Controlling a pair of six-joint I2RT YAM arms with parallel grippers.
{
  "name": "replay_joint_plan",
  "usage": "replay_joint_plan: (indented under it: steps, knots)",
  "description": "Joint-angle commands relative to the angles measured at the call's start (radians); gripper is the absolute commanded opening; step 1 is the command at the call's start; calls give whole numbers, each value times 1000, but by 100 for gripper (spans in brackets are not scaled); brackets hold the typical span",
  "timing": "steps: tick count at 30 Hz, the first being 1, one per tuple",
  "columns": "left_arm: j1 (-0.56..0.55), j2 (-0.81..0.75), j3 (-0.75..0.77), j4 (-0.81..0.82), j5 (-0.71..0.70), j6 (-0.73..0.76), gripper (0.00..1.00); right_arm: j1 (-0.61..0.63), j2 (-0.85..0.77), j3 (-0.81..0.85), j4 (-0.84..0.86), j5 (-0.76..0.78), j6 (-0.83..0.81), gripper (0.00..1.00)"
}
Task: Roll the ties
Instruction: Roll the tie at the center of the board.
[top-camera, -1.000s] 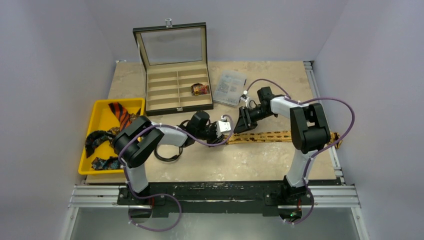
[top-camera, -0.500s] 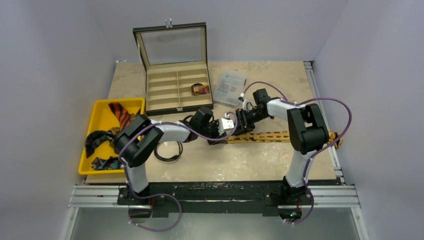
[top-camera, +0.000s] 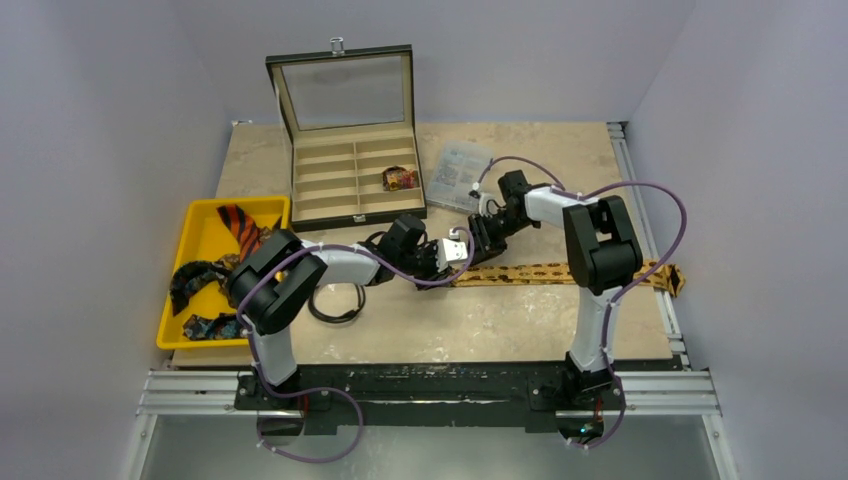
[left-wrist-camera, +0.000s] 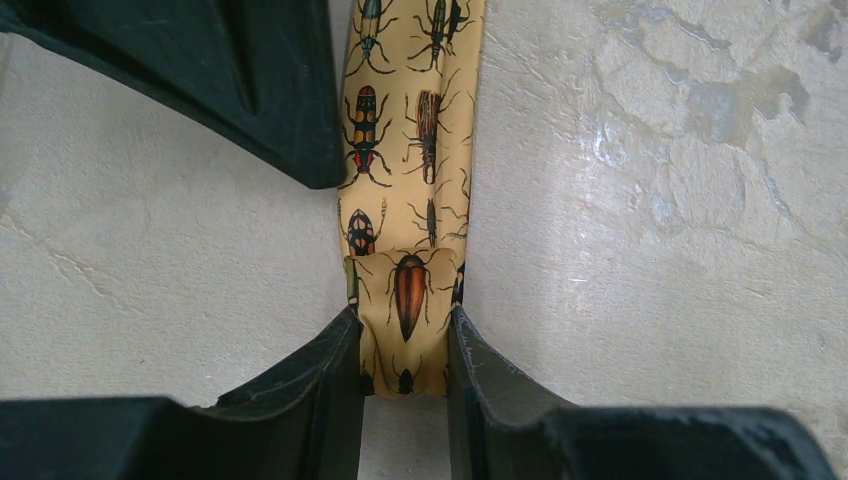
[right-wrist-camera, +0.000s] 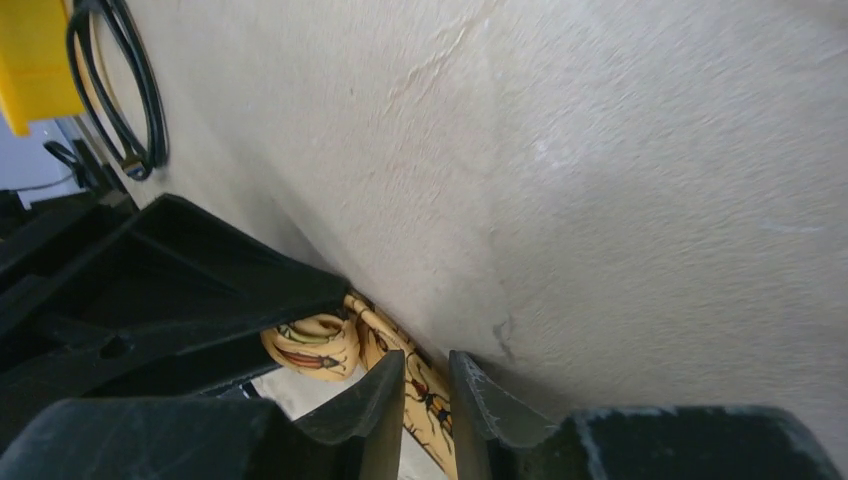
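A tan-gold tie (top-camera: 560, 271) with beetle prints lies stretched across the table toward the right edge. My left gripper (top-camera: 450, 268) is shut on its left end. In the left wrist view the folded end (left-wrist-camera: 405, 300) sits pinched between my left gripper's (left-wrist-camera: 403, 370) two fingers. The end is wound into a small coil (right-wrist-camera: 315, 345), seen under the left gripper's black body. My right gripper (top-camera: 476, 254) presses close beside the left. Its jaws (right-wrist-camera: 428, 385) stand narrow beside the tie strip just past the coil. Other ties (top-camera: 240, 228) lie in the yellow tray.
The yellow tray (top-camera: 200, 210) sits at the left. An open wooden compartment box (top-camera: 358, 214) holds one rolled tie (top-camera: 400, 178). A clear plastic packet (top-camera: 460, 175) lies beside the box. A black cable loop (top-camera: 335, 305) rests near the left arm.
My right arm has swung left until its gripper meets the left one, and its jaws have narrowed beside the tie strip. The left gripper shifted slightly right, still gripping.
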Motion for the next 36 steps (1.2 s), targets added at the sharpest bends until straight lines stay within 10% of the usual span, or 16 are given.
replay_joint_plan:
  steps: [1, 11, 23, 36]
  knots:
    - [3, 49, -32, -89, -67, 9, 15, 13, 1, 16, -109, 13, -98, 22]
    - [2, 53, -36, -82, -74, 1, 15, 33, -40, 51, -192, -25, -158, 9]
    - [3, 51, -46, -68, -75, -16, 15, 43, -55, 20, -188, 1, -157, 25]
    - [11, -35, -42, -20, -33, -119, 14, 61, -1, -83, -60, 238, -241, 6]
